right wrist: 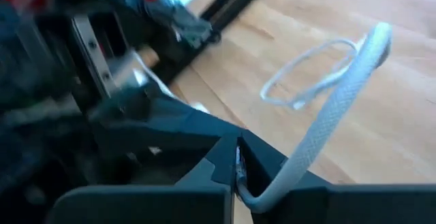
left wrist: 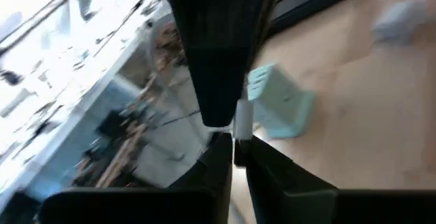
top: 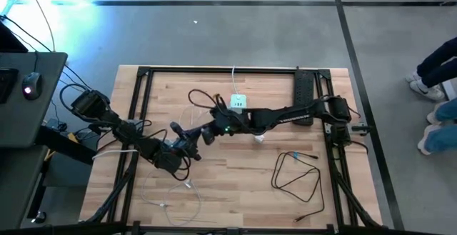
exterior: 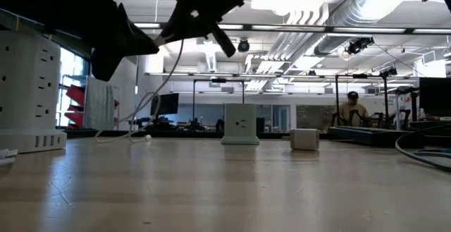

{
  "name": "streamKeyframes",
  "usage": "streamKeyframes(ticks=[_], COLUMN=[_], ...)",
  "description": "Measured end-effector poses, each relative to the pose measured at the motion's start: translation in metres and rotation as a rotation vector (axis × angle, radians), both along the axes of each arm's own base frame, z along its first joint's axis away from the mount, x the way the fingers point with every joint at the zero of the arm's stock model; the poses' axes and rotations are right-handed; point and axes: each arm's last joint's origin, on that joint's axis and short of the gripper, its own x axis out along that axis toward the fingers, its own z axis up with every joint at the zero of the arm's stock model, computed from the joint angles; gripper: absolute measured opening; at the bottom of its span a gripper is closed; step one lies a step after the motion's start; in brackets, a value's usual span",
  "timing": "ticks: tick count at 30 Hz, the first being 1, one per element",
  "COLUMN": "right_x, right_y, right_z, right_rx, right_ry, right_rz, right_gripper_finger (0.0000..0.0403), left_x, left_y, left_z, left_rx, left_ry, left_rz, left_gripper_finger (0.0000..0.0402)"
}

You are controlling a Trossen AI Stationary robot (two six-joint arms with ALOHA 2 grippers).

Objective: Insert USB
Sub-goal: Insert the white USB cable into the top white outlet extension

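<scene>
**Item 1, my left hand** (top: 184, 142): over the middle of the tabletop (top: 235, 206), left of centre. The fingers are pinched narrow on a small white piece that I take to be the USB plug (left wrist: 241, 123). It stands up out of the tips, its long axis running roughly along the fingers.

**Item 2, my right hand** (top: 208, 131): reaches across from the right side and meets the left hand tip to tip. It is clamped tight on the white cable (right wrist: 332, 112), which leaves the fingers and curves away in a loop above the wood (the far end is not traceable).

**Item 3, mint power cube** (top: 238, 102): stands upright on the tabletop near the far rail, close to my right wrist. My left wrist view shows it just beyond the plug.

**Item 4, other stock:** small white adapter (top: 258, 139), black cable (top: 296, 176) coiled at the right, black power strip (top: 304, 96) along the far right rail.

**Governing relation:** from the joined hands the cube lies toward the far edge and a little right. My right hand is the nearer one, but the plug sits in the left. I judge that the plug's long axis must turn to face a socket on the cube before any push. I cannot make out which face carries the USB socket.
</scene>
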Motion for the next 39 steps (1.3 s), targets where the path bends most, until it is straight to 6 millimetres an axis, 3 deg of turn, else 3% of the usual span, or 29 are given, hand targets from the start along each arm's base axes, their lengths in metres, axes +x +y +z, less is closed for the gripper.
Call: streamKeyframes(ticks=[7,20,39], right_x=[-0.016,-0.025,-0.031], right_y=[0.001,0.029,0.047], right_z=[0.015,0.013,0.008], right_rx=[-0.126,-0.336,-0.345], right_ry=[0.084,0.189,0.24], right_rz=[0.063,0.277,0.429], right_gripper_finger=[0.0,0.0,0.0], left_x=[0.007,0.022,0.032], left_y=[0.004,0.025,0.033], left_z=[-0.002,-0.006,0.0], left_rx=[-0.105,-0.401,-0.636], left_ry=[0.013,-0.038,-0.125], left_rz=[-0.133,-0.264,-0.432], left_gripper_finger=[0.0075,0.0124,0.0131])
